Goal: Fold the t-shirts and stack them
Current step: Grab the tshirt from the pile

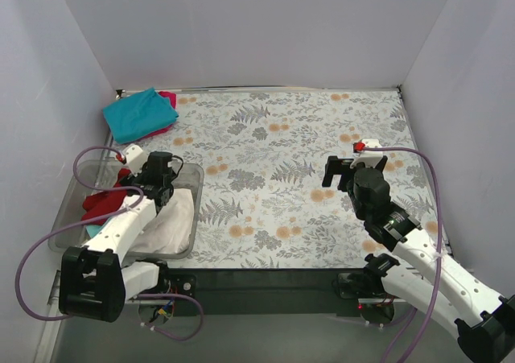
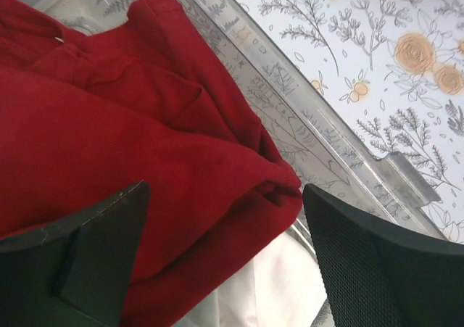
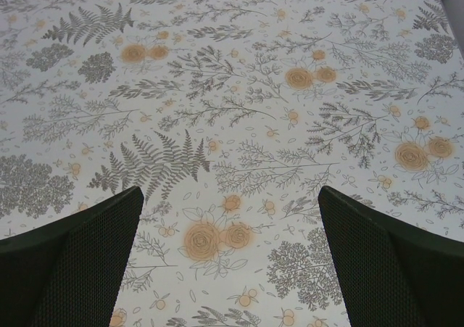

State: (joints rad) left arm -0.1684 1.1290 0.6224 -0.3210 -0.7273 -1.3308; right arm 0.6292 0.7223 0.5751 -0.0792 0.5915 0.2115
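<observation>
Bin: a clear plastic bin (image 1: 195, 210) stands on the near left part of the counter (image 1: 282, 138), just in front of the left arm's base.
White shirt: it lies inside the bin (image 1: 169, 228), in the near right part, crumpled, partly under the red one.
Dark red shirt: it lies inside the bin too (image 2: 109, 124), bunched in thick folds on the left side, its edge resting over the white cloth and close to the bin's far wall.
Left claw: it hangs over the bin (image 2: 225, 196), pointing down at the red shirt, with the fingers spread wide. It has nothing between them. I cannot tell if the tips touch the cloth.
Right claw: it is well apart from the bin, to its right (image 3: 230, 196), above the bare flowered counter, with the fingers wide apart and nothing held.
Teal shirt: it lies outside the bin (image 1: 138, 113), beyond its far end, in the far left corner of the counter, loosely folded.
Pink shirt: it lies under the teal one (image 1: 168, 99). Only an edge shows, on the right side.
</observation>
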